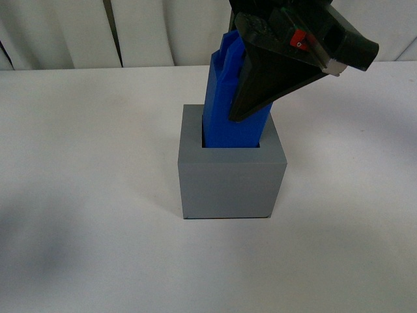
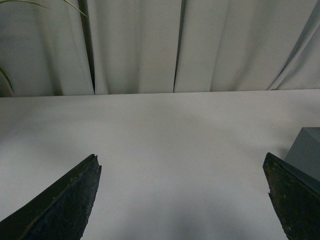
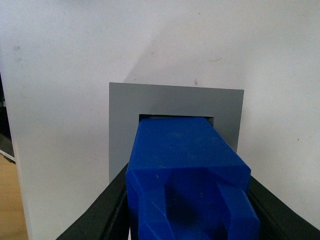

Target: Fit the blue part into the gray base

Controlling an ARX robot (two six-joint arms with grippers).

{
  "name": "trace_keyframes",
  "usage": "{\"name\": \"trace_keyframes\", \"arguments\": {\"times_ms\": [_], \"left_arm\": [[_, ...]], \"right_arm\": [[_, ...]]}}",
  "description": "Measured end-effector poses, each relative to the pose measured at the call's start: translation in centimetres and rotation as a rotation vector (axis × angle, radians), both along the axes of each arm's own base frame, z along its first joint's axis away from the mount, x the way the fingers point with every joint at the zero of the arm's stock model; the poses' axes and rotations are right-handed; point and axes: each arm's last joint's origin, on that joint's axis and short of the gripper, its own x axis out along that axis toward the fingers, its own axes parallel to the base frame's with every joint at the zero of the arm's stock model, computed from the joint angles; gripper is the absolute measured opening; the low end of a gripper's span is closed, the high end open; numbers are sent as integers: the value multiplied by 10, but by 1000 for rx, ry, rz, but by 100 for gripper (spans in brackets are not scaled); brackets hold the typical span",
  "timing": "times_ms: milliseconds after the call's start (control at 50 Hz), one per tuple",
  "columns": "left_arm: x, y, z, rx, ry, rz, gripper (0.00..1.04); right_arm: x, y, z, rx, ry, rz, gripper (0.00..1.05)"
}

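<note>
Right claw (image 3: pixel 189 212): clamped on blue part (image 1: pixel 221 111)
Part: lower end inside base (image 1: pixel 231 186) recess
Hidden: part's right side, behind finger (image 1: pixel 260 78)
Left claw (image 2: pixel 181 165): spread, over table (image 2: pixel 150 130)
Behind: curtain (image 1: pixel 150 32)

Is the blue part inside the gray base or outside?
Partly in: the lower end of the blue part is inside the gray base; most stands above.

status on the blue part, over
Right tool shut on blue part. Its lower end inside gray base recess. Left tool open, holding nothing. No obstruction seen.
</note>
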Motion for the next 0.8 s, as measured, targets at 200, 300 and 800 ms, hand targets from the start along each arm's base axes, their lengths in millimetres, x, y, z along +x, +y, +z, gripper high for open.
{"name": "trace_keyframes", "arguments": {"times_ms": [200,300,800], "left_arm": [[0,0,0,0,0,0,99],[0,0,0,0,0,0,99],[0,0,0,0,0,0,99]], "right_arm": [[1,1,-3,13,3,-7,78],[1,1,-3,41,21,-16,98],[1,-64,29,304,42,-170,97]]}}
